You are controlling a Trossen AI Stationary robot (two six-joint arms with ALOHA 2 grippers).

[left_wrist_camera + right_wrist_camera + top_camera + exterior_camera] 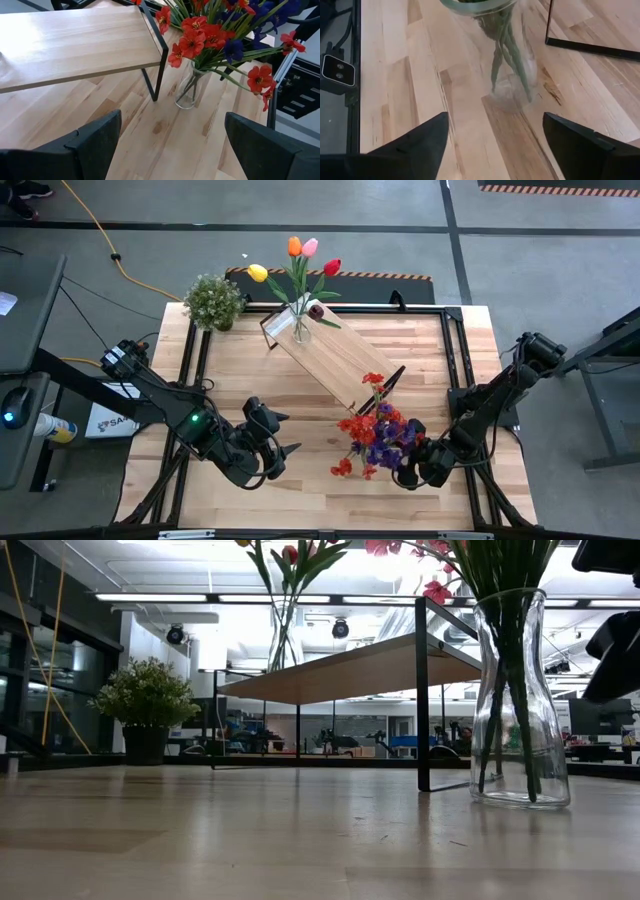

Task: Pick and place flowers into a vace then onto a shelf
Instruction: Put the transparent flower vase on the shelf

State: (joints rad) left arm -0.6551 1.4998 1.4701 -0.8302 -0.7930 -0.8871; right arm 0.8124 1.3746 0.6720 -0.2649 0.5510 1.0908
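The right gripper (420, 473), fingers spread and empty, sits beside the glass vase (520, 700) of red and purple flowers (375, 442) near the worktop's (300, 490) front edge, while the left gripper (280, 455) waits wide open.

Pale, matt butcher-block wood with visible grain for the tabletop (330, 495); smoother light wood on thin black metal for the shelf (325, 355). Clear glossy glass for the near vase (520, 700), green stems visible through it. Matt black plastic-looking fingers (90, 145).

In the low view the glass vase (520, 705) loses its blooms at the 12 o'clock edge. In the right wrist view its rim is cut off.
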